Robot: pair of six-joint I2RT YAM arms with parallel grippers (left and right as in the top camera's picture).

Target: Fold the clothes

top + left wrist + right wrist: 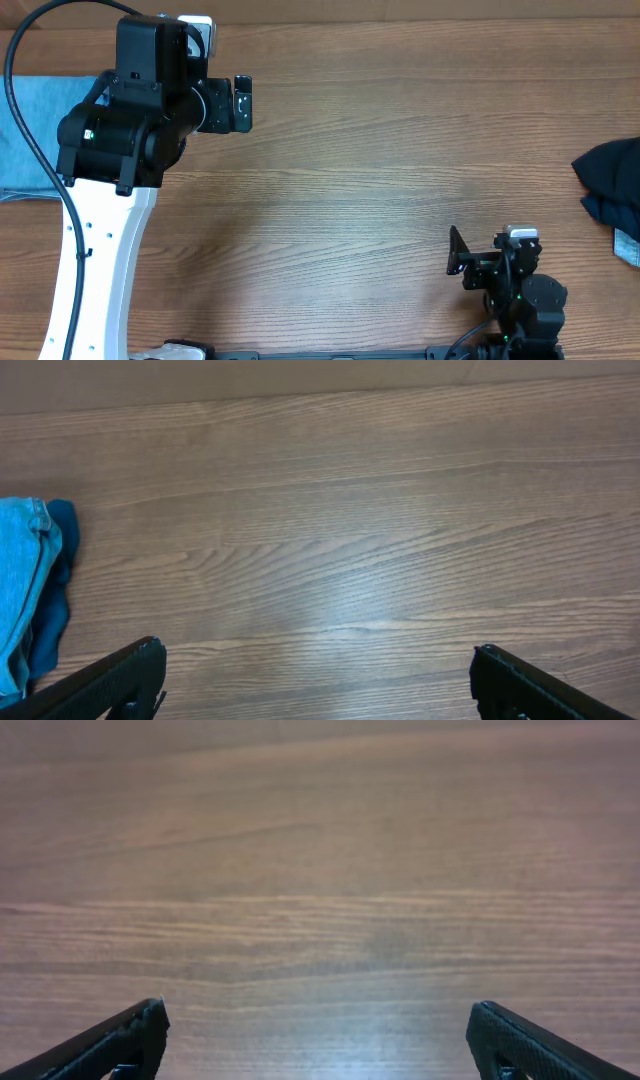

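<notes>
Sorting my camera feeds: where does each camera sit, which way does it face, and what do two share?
Overhead: above the table, looking straight down; left arm, right arm, pale-blue jeans, dark navy garment.
Left wrist: on the left arm, looking across the table; open left gripper, jeans.
Right wrist: on the right arm, facing bare wood; open right gripper.
Shared: overhead and left wrist both show the jeans.

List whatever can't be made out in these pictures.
- Overhead: the pale-blue garment is cut off by the left edge and partly covered by the left arm; its type is unclear.
- Overhead: the dark navy garment runs off the right edge; its full extent is unseen.
- Left wrist: the pale-blue denim and the darker blue cloth beside it are both cut by the left edge.
</notes>
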